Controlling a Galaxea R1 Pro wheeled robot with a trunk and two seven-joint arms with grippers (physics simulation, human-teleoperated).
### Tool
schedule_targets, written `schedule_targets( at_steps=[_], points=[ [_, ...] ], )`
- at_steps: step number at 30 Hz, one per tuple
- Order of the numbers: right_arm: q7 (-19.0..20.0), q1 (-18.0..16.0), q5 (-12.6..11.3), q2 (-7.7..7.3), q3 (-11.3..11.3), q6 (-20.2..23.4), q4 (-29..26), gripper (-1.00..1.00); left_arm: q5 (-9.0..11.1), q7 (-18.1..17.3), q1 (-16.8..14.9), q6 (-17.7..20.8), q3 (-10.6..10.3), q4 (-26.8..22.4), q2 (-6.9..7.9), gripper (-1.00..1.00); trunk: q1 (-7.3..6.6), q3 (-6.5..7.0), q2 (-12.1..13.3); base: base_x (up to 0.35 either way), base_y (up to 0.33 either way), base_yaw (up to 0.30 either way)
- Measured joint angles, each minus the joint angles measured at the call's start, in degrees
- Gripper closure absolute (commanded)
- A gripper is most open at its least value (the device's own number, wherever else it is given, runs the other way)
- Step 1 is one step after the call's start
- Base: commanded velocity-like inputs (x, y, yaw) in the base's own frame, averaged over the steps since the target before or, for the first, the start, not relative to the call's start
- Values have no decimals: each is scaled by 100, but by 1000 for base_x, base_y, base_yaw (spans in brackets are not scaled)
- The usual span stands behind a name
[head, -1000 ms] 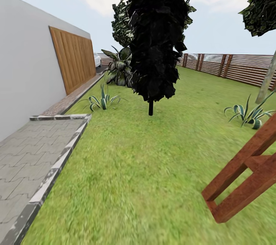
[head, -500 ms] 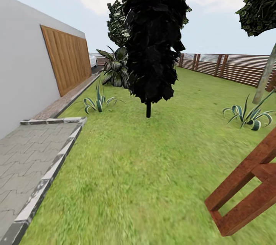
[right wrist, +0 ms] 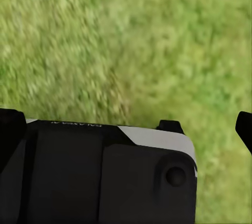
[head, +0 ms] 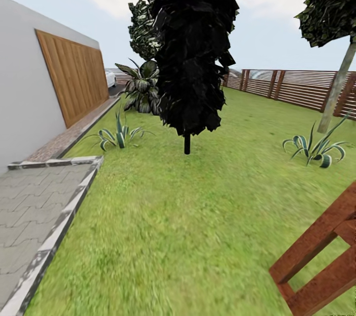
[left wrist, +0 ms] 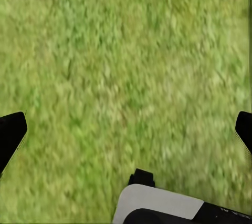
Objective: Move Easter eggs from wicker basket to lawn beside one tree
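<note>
1. Both grippers, left gripper (left wrist: 126,129) and right gripper (right wrist: 126,124), hang over the lawn (head: 198,217) with fingers spread wide, holding nothing.
2. Farther off stands a dark cypress (head: 190,44).
3. The tree (head: 337,89) (pale trunk) rises by the fence (head: 296,87).

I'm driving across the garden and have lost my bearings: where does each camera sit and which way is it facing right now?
Head view: on the robot's head, facing forward down the lawn toward the dark cypress, with the paved patio left and the slat fence right.
Left wrist view: on the left arm, looking down at grass between the open left gripper fingertips.
Right wrist view: on the right arm, looking down at grass over the robot's dark body; right gripper open.
Shared: both wrist views see lawn.
</note>
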Motion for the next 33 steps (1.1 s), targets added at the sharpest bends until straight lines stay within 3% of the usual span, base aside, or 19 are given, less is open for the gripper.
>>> schedule_targets(
  at_steps=[10,22,33],
  points=[
    [0,0,0,2,0,2,0,-100,1,-2,0,0,0,0,0,-100,0,0,0,302,173,-253],
    [0,-1,0,3,0,2,2,-100,-1,0,2,1,0,-2,0,-100,0,0,0,302,171,-37],
    [0,0,0,7,5,2,0,-100,-2,0,0,0,-5,0,0,-100,0,-46,0,308,136,-195]
  ],
)
